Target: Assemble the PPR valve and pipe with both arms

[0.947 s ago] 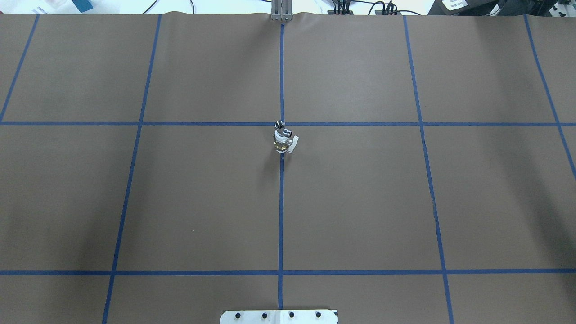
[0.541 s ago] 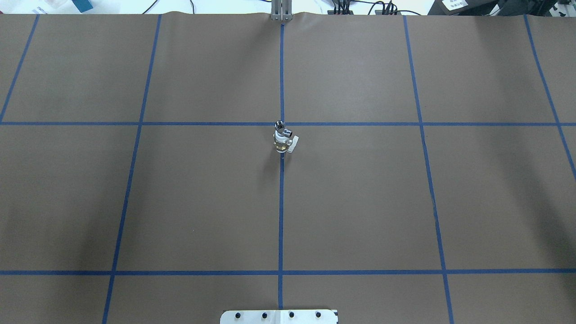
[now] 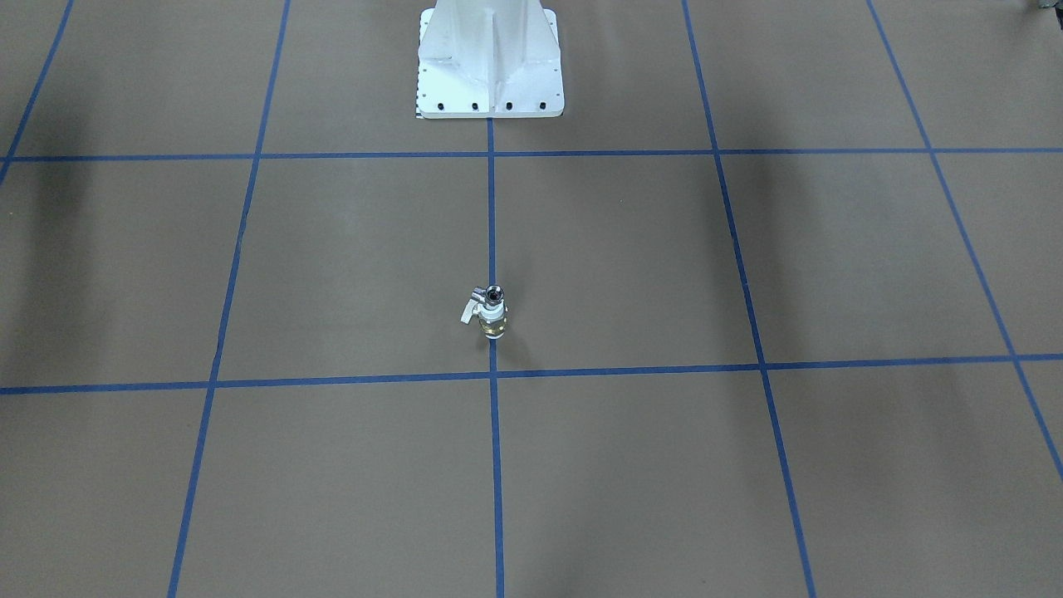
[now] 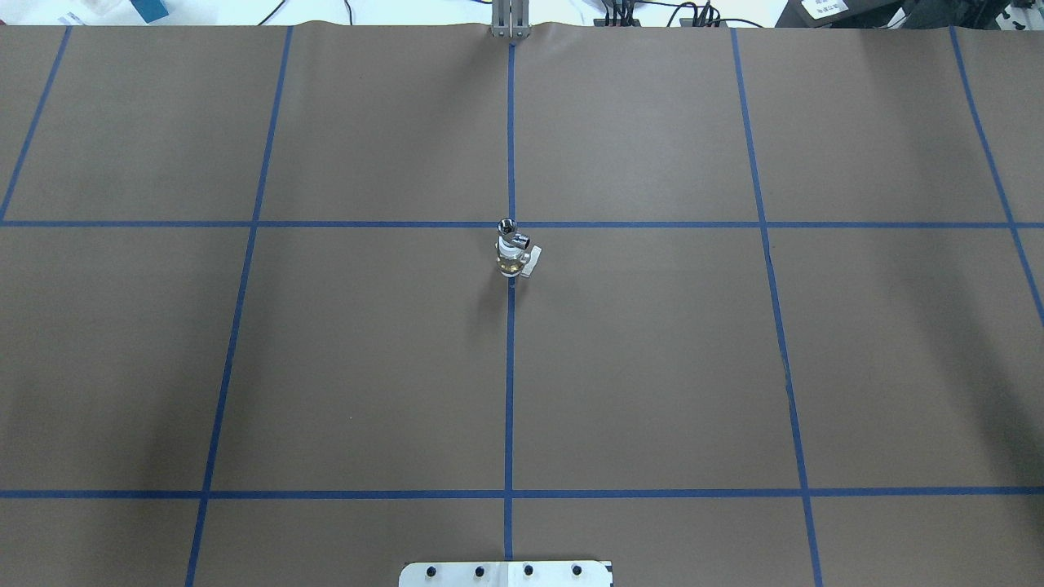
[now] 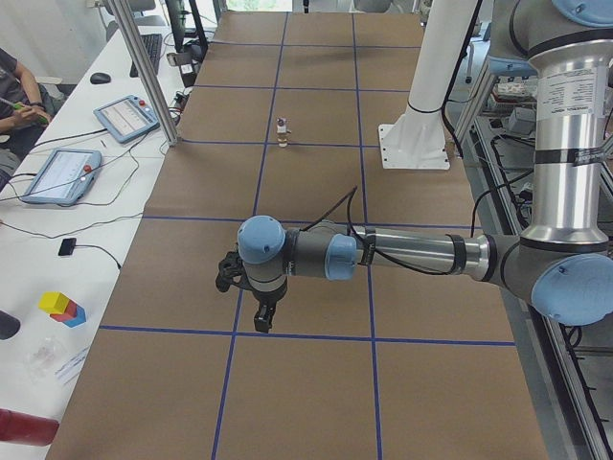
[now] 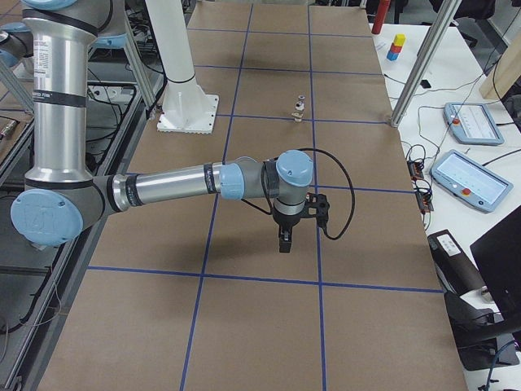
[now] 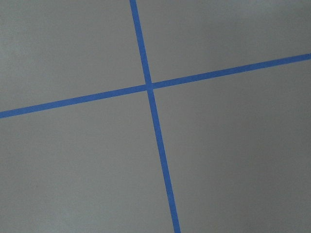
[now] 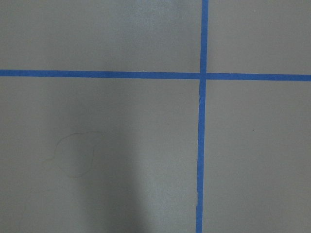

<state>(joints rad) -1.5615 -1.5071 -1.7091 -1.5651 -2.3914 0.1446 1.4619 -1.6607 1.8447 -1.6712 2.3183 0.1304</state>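
The PPR valve (image 4: 512, 261), white rings with a brass middle and a white side handle, stands upright on the centre tape line. The shiny silver pipe (image 4: 511, 234) sits on its top end, joined to it. Both also show in the front-facing view, valve (image 3: 493, 321) and pipe (image 3: 492, 295). No arm shows in the overhead or front-facing views. In the exterior left view my left gripper (image 5: 261, 321) hangs over the paper far from the valve (image 5: 282, 132). In the exterior right view my right gripper (image 6: 283, 243) points down, also far from it. I cannot tell whether either is open or shut. Both wrist views show only paper and tape.
Brown paper with a blue tape grid (image 4: 510, 367) covers the table. The white bolted pedestal (image 3: 490, 75) stands at the robot's side. Side desks hold tablets (image 5: 59, 175) (image 6: 466, 177) and coloured blocks (image 5: 62, 307). An operator's arm (image 5: 19, 91) shows at the far left.
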